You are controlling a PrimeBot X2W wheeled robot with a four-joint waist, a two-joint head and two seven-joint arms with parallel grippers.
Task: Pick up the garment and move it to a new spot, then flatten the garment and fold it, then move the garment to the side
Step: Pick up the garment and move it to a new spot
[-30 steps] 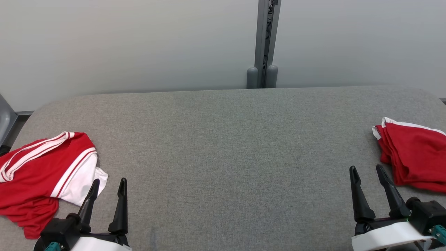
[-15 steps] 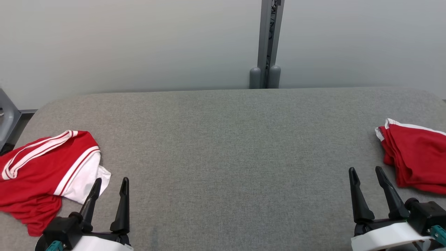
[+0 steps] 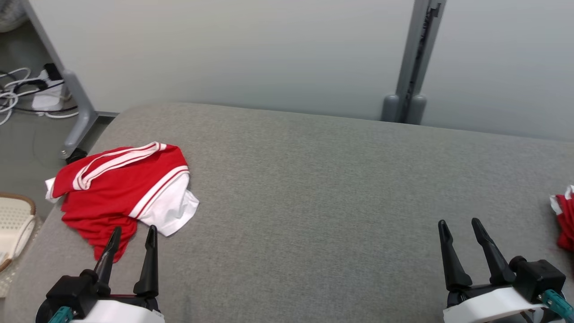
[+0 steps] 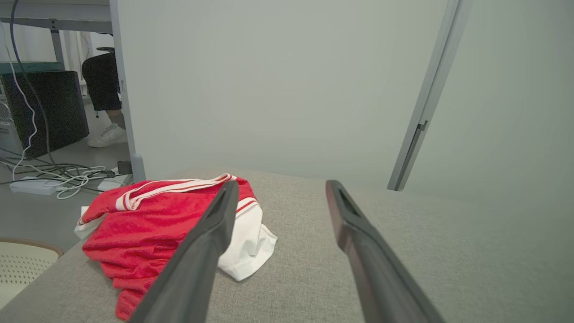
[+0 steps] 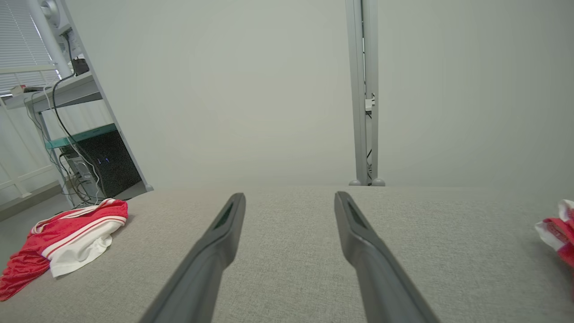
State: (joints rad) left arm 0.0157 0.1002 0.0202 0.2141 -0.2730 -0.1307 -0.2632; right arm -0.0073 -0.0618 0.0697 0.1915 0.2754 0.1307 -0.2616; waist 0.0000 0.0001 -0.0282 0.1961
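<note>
Out across the head view, the grey table (image 3: 314, 202) stretched wide, and the garment (image 3: 121, 188), red with white stripes and a white panel, lay crumpled at nine o'clock, near the table's left end. Down at seven o'clock sat the left gripper (image 3: 134, 229), claw released and fingers spread. Its tips were right at the garment's near hem, though I could not tell if they touched. At five o'clock was the right gripper (image 3: 458, 223), released too and holding nothing, over bare cloth. A second red garment (image 3: 564, 220) peeked in at three o'clock. A pale basket (image 3: 13, 224) sat off the table at eight o'clock, with cables (image 3: 18, 85) on the floor at ten.

Over to the left wrist view: both fingers ran up from six o'clock, wide apart, with nothing between them. The garment (image 4: 148, 220) lay at eight o'clock, one finger crossing in front of it. A person's white shoe (image 4: 107, 134) showed at ten o'clock.

On to the right wrist view: fingers parted, with only bare table between them. The garment (image 5: 67, 233) lay far off at eight o'clock and the second red garment (image 5: 556, 229) at four.
</note>
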